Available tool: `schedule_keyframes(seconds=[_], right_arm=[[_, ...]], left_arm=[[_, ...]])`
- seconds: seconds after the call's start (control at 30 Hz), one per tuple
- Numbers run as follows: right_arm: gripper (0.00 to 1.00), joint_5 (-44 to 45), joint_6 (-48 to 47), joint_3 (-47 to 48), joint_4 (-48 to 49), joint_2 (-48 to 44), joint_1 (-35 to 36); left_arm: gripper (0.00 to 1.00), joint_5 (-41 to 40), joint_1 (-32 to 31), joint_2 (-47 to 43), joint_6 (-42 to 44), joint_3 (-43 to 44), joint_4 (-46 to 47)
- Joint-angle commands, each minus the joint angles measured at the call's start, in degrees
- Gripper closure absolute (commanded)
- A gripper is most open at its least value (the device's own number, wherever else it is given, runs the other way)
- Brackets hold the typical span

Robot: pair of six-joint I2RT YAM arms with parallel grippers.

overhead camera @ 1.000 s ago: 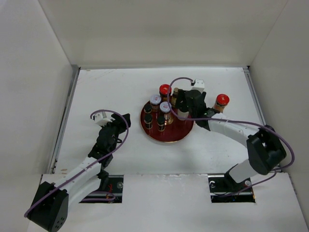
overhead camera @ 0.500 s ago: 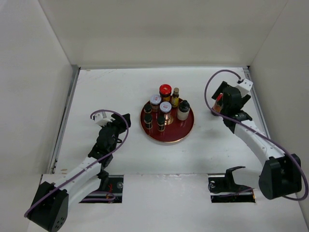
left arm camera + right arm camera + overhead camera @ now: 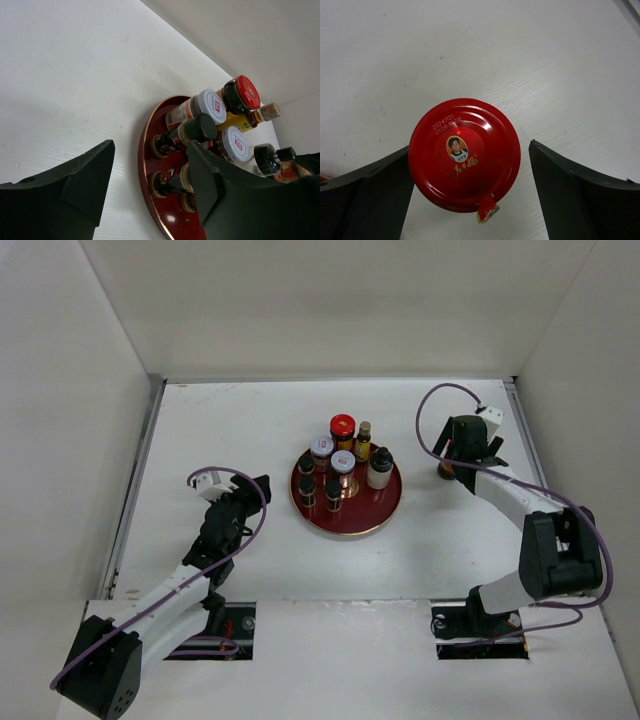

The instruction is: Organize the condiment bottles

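A round dark-red tray (image 3: 350, 523) in the middle holds several condiment bottles: a red-capped jar (image 3: 342, 426), a slim yellowish bottle (image 3: 363, 438), two white-lidded jars (image 3: 321, 446), small black-capped bottles (image 3: 307, 487) and a pale bottle with a black cap (image 3: 379, 468). Another red-capped jar (image 3: 465, 152) stands alone on the table at the right. My right gripper (image 3: 450, 462) is open right above it, one finger on each side of the lid (image 3: 470, 145). My left gripper (image 3: 255, 490) is open and empty, left of the tray (image 3: 170, 215).
White walls enclose the table on the left, back and right; the lone jar stands near the right wall. The left wrist view shows the red-capped jar (image 3: 242, 92) and the white lids (image 3: 212, 105) on the tray.
My right arm left the tray, swung right to the lone red-capped jar and now sits over it. The left arm has not moved.
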Motion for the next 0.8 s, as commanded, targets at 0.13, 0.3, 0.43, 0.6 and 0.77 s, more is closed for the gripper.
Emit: schedule_keyframes(seconds=[0.13,0.3,0.43,0.6,0.77], right_arm=[[0.35,-1.19,-0.19,1.38,4.36,-0.02,-0.1],[0.5,3.29,-0.46,-2.57,4.99,-6.69,2.97],[0.51,5.58,-0.02,-6.79,2.62,-14.6,7.35],[0.51,7.69,1.73,-9.96,-5.89,-25.76,15.61],[0.52,7.61,6.22,-8.82,-12.24,-31.32,25.02]], left_arm=[[0.42,0.82,0.12,-0.2,-0.51,-0.31,3.38],[0.42,0.82,0.12,-0.2,-0.51,-0.31,3.38],[0.41,0.82,0.12,-0.2,-0.6,-0.31,3.38],[0.36,0.82,0.03,0.15,-0.68,-0.23,3.38],[0.25,0.82,0.12,0.68,-1.12,-0.23,4.0]])
